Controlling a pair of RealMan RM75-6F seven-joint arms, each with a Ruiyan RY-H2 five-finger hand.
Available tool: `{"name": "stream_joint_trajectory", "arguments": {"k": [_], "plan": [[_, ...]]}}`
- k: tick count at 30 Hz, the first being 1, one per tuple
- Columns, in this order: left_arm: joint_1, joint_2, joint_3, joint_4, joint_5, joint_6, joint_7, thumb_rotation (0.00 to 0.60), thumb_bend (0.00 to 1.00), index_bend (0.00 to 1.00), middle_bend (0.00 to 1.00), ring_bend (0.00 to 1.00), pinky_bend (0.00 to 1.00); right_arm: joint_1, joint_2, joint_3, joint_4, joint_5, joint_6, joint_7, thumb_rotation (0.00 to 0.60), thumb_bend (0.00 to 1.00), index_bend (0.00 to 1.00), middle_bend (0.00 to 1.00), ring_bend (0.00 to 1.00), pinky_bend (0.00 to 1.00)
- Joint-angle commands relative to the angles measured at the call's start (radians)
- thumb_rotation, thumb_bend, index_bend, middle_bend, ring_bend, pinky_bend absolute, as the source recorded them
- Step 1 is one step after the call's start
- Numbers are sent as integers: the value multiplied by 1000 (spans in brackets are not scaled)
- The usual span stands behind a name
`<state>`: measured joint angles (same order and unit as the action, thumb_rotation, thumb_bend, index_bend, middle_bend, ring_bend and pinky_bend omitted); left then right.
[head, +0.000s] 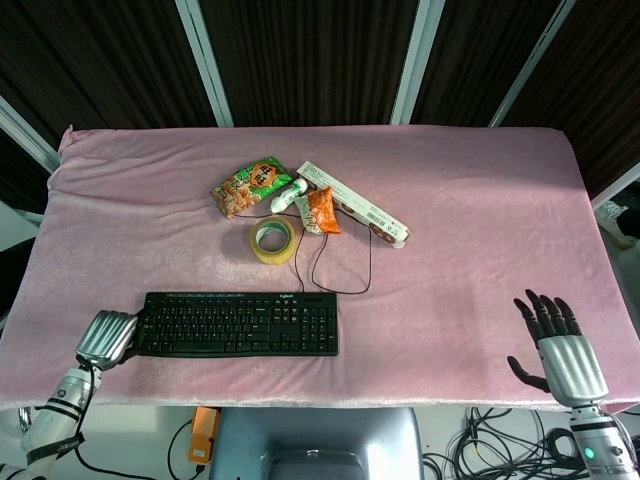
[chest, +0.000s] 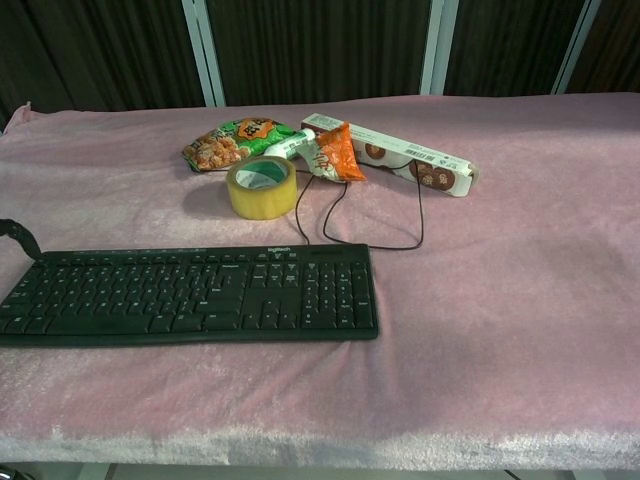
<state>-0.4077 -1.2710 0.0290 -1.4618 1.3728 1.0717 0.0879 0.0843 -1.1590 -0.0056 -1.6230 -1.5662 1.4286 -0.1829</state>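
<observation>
A black keyboard (head: 237, 323) lies near the front edge of the pink cloth, its cable looping back toward the far items. My left hand (head: 107, 338) sits just off the keyboard's left end and holds nothing. The chest view shows only one dark finger of it (chest: 20, 238), above the far left corner of the keyboard (chest: 190, 295). My right hand (head: 560, 345) hovers at the front right corner of the table, its fingers spread and empty. It is outside the chest view.
Behind the keyboard are a yellow tape roll (head: 272, 240), a green snack bag (head: 252, 185), an orange packet (head: 322, 210), a small white bottle (head: 288, 195) and a long white box (head: 352, 203). The pink cloth (head: 480, 220) covers the table.
</observation>
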Motion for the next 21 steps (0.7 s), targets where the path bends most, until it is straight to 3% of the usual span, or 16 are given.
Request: {"name": "stream_joint_trajectory", "arguments": {"k": [1,21], "plan": [[3,-5,12,14,-27,-50,-21,600,798,318,1000,1000,1000,1,-3,-3,-1,-4,-2,-6,600,406,0,0,0,0],[-3,-9,-3,59,-65,-115,-59,600,801,264,1000,1000,1000,5,-8,-1,-3,2,-8,-19,600,406,0,0,0,0]]}}
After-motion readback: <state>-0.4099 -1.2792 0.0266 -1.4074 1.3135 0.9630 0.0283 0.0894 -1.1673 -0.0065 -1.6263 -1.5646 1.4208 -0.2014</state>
